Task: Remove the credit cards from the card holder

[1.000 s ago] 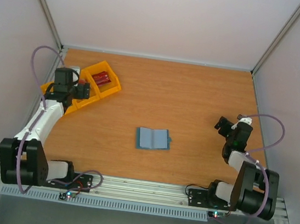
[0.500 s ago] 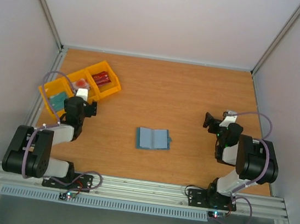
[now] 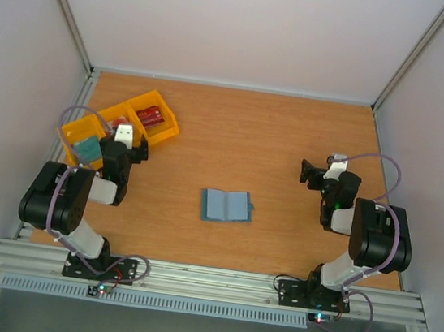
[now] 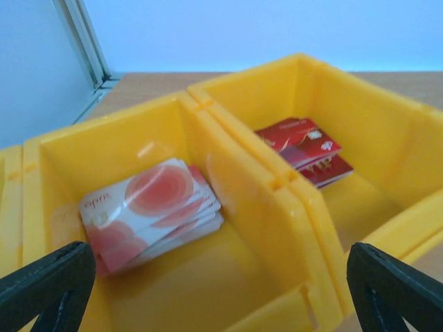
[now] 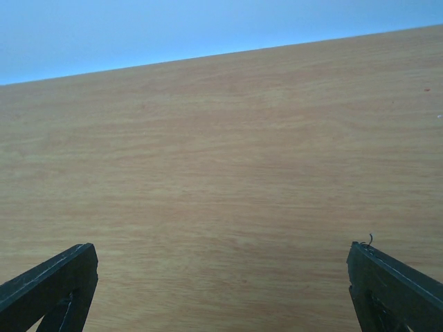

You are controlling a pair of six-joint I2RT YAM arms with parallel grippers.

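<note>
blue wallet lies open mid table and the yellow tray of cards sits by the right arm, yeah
Not quite: the yellow tray of cards sits by the left arm, at the far left, as the top external view shows. The blue wallet does lie open in the middle.

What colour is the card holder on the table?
Card holder: slate blue; top external view shows it best.

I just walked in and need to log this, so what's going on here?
Nothing is being held. The small slate-blue bifold wallet lies open mid-table, untouched. The left gripper, open, hovers by the yellow plastic tray, whose compartments hold a pinkish-red card stack, a dark red stack and a teal card. The right gripper, also open, faces the wooden tabletop.
</note>
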